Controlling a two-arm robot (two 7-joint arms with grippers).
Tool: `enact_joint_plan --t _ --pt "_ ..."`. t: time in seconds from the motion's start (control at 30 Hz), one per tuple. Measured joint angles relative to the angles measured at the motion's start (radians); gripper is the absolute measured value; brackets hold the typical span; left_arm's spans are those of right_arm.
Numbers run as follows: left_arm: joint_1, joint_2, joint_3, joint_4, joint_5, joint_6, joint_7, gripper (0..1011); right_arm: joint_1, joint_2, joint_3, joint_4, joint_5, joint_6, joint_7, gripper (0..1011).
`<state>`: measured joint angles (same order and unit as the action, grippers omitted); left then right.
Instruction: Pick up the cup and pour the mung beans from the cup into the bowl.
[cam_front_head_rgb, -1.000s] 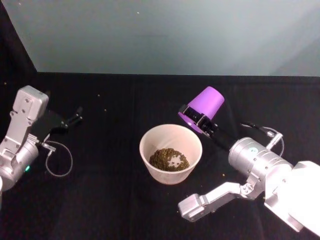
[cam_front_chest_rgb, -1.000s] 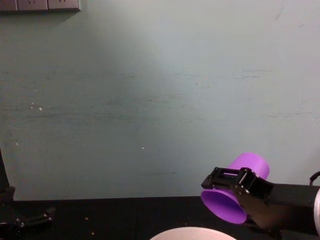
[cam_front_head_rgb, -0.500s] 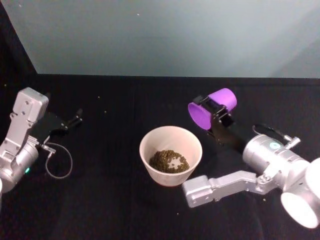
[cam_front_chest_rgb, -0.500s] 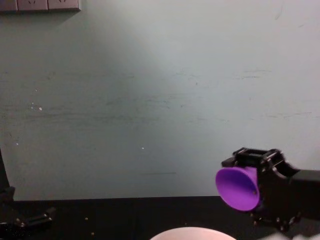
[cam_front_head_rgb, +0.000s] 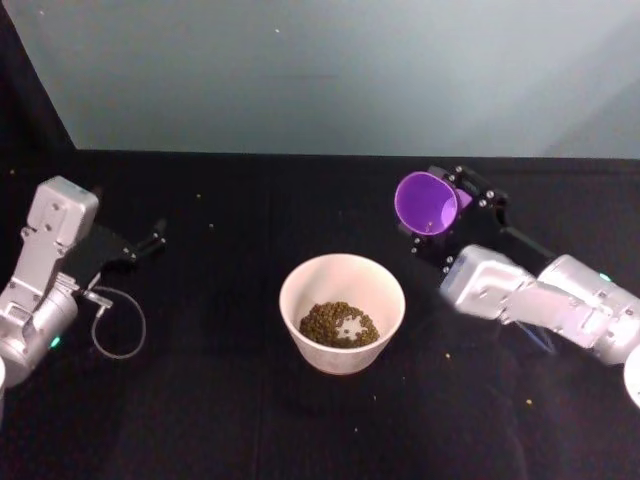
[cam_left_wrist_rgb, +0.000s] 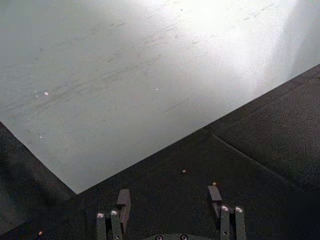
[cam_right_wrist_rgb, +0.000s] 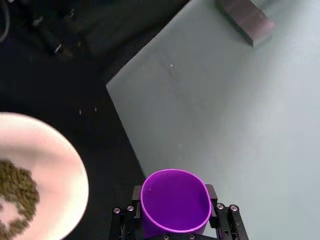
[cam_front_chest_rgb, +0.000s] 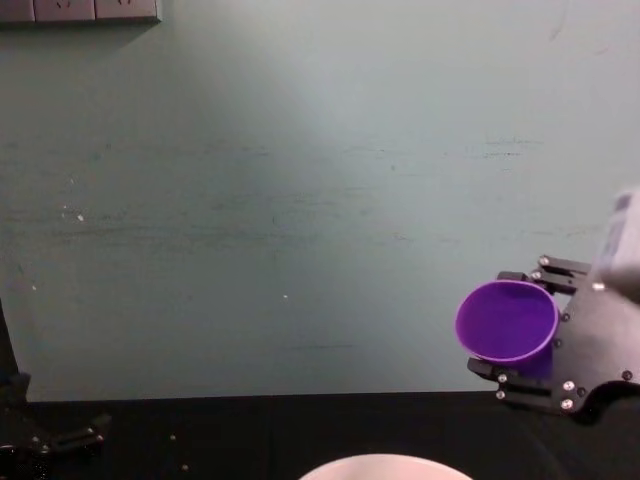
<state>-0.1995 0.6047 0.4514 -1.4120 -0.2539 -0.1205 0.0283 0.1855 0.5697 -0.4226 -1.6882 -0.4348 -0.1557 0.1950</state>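
Seemingly past the pour, the right gripper (cam_front_head_rgb: 447, 212) grips the cup (cam_front_head_rgb: 425, 203) in clamped fingers, raised beside the bowl (cam_front_head_rgb: 294, 285) with its mouth turned sideways. The mung beans (cam_front_head_rgb: 339, 322) lie heaped in the bowl, a few strays on the black table (cam_front_head_rgb: 230, 400). The left gripper (cam_front_head_rgb: 152, 240), fingers spread, rests parked well apart.

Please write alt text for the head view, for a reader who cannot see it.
The right gripper holds the purple cup tipped on its side, behind and right of the white bowl containing mung beans. The left gripper is held above the black table.
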Motion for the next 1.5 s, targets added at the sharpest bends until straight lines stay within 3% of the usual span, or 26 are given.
enact_joint_plan --t 0.03,0.1,0.13,0.17,0.23,0.33,0.43,0.53,0.67,0.8,1.0,1.2,1.5 --pt "0.000 0.000 0.000 0.000 0.000 0.000 0.000 1011 -0.002 -0.007 0.008 0.012 0.031 -0.011 0.008 737" --pt "0.000 0.000 0.000 0.000 0.000 0.000 0.000 1011 -0.006 -0.038 0.041 0.064 0.155 -0.059 0.047 737" --pt "0.000 0.000 0.000 0.000 0.000 0.000 0.000 1011 -0.006 -0.038 0.041 0.064 0.155 -0.059 0.047 737" --pt "0.000 0.000 0.000 0.000 0.000 0.000 0.000 1011 -0.007 -0.054 0.056 0.093 0.216 -0.074 0.069 737" --pt "0.000 0.000 0.000 0.000 0.000 0.000 0.000 1011 -0.007 -0.067 0.066 0.115 0.265 -0.084 0.093 737" --pt "0.000 0.000 0.000 0.000 0.000 0.000 0.000 1011 -0.008 -0.099 0.093 0.175 0.392 -0.097 0.160 737" --pt "0.000 0.000 0.000 0.000 0.000 0.000 0.000 1011 -0.008 -0.117 0.107 0.209 0.470 -0.101 0.203 737" --pt "0.000 0.000 0.000 0.000 0.000 0.000 0.000 1011 -0.013 -0.140 0.127 0.256 0.581 -0.094 0.258 737" --pt "0.000 0.000 0.000 0.000 0.000 0.000 0.000 1011 -0.018 -0.155 0.141 0.294 0.664 -0.078 0.295 737" --pt "0.000 0.000 0.000 0.000 0.000 0.000 0.000 1011 -0.020 -0.162 0.149 0.323 0.729 -0.067 0.327 737" --pt "0.000 0.000 0.000 0.000 0.000 0.000 0.000 1011 -0.020 -0.164 0.151 0.349 0.790 -0.051 0.351 737" --pt "0.000 0.000 0.000 0.000 0.000 0.000 0.000 1011 -0.020 -0.161 0.143 0.362 0.800 -0.039 0.347 737" --pt "0.000 0.000 0.000 0.000 0.000 0.000 0.000 1011 -0.016 -0.155 0.124 0.370 0.775 -0.042 0.324 737"
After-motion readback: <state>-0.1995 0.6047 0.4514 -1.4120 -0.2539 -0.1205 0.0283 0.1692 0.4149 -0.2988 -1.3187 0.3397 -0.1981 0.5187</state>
